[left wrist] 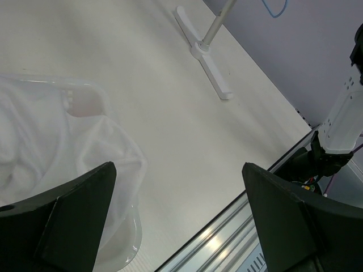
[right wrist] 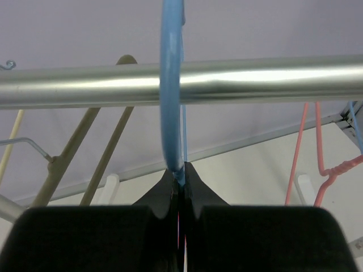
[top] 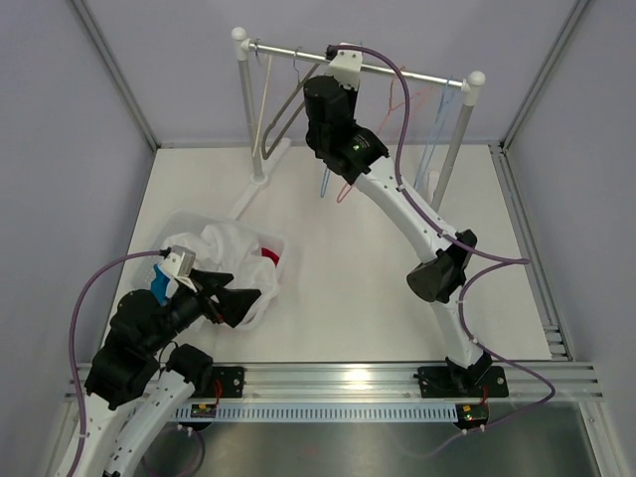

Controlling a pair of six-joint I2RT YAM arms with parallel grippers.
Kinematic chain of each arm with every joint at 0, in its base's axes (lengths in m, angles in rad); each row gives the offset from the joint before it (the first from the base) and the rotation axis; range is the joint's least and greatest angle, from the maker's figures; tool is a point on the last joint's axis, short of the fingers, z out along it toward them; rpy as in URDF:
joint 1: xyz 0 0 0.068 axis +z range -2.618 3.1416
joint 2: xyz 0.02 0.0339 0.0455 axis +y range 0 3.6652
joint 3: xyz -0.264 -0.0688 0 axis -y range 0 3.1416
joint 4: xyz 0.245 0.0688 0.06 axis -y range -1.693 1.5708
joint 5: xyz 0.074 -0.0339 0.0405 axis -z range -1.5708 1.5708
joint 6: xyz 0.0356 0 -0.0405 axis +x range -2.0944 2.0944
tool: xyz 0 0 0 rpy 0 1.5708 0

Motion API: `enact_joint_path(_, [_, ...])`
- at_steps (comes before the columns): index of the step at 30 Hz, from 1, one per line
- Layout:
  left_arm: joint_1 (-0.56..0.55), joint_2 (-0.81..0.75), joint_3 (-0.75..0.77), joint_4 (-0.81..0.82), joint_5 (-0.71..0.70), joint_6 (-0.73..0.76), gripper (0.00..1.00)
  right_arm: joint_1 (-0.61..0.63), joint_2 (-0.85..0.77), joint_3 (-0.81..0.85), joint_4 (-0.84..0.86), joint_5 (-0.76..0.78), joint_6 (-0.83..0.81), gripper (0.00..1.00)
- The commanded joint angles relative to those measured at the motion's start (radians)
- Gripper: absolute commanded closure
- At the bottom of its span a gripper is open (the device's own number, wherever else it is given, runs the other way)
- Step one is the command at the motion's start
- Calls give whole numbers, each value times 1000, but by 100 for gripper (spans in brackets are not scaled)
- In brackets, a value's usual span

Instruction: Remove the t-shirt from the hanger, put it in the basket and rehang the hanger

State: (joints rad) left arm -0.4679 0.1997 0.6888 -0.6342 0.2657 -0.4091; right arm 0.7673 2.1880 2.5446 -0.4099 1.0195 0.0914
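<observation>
White crumpled fabric t-shirt (top: 224, 253) sits in clear plastic bin (left wrist: 85, 86), left end effector (top: 237, 301) spread wide over it. Only right wrist view shows right end effector (right wrist: 179, 173) clamping blue plastic hanger (right wrist: 172, 85).

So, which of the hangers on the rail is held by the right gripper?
The blue hanger, hooked over the rail and pinched by the right gripper. The pink hanger and the beige hanger hang free.

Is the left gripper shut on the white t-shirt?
No, the left gripper is open, its fingers wide apart, and the white t-shirt lies in the clear bin beyond them.
</observation>
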Motion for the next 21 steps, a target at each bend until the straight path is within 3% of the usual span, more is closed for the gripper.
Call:
enact_joint_path(1, [-6, 13, -8, 44, 21, 20, 1, -40, -70, 5, 69, 5, -45, 100])
enact_joint_path(11, [-6, 27, -11, 45, 20, 16, 1, -117, -73, -125, 5, -156, 85, 100])
enact_joint_path(21, [-5, 41, -12, 45, 9, 13, 1, -123, -160, -343, 82, -214, 159, 100])
